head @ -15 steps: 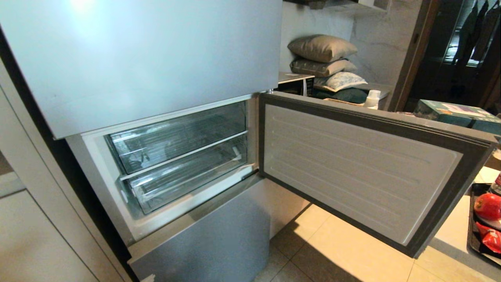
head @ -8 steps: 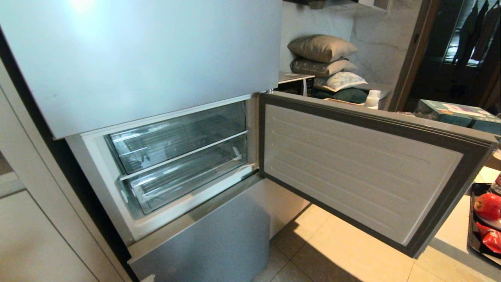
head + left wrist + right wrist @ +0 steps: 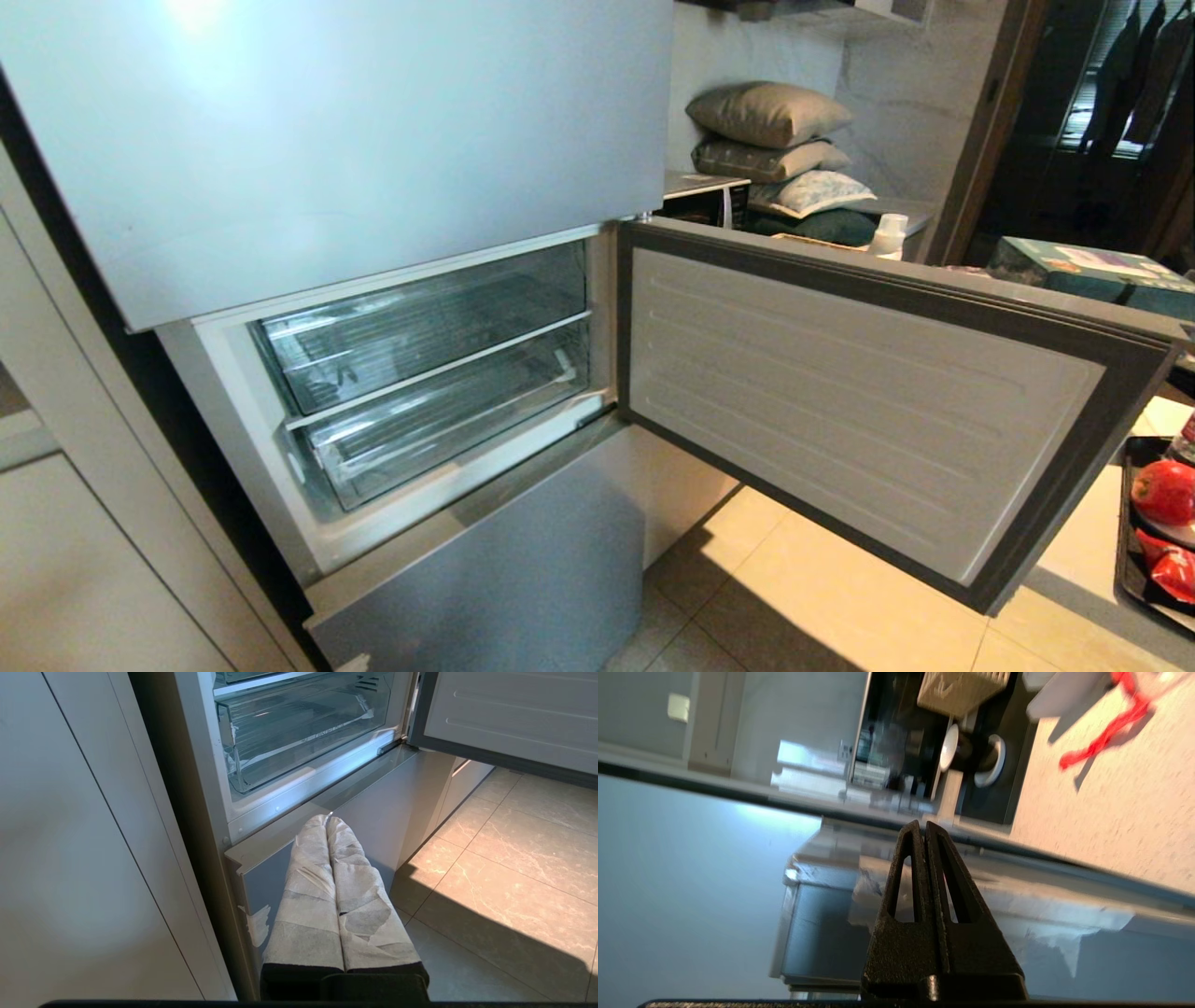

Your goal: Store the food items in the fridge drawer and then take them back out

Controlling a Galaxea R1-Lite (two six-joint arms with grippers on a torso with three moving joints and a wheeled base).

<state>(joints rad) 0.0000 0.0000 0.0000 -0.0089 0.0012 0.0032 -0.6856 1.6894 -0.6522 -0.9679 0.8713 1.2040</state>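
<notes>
With the fridge door (image 3: pixel 868 401) open, the drawer (image 3: pixel 448 420) pushed in and the food (image 3: pixel 1165 523) on a side tray (image 3: pixel 1125 569), both empty pinched-shut grippers (image 3: pixel 923 828) seemingly must pull the drawer next.

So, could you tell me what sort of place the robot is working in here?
Most likely a home kitchen: a fridge with its door swung open on clear drawers, a tiled floor, and stacked cushions behind.

Head and left wrist views share the fridge drawer (image 3: pixel 448 425); right wrist view blurred.
</notes>
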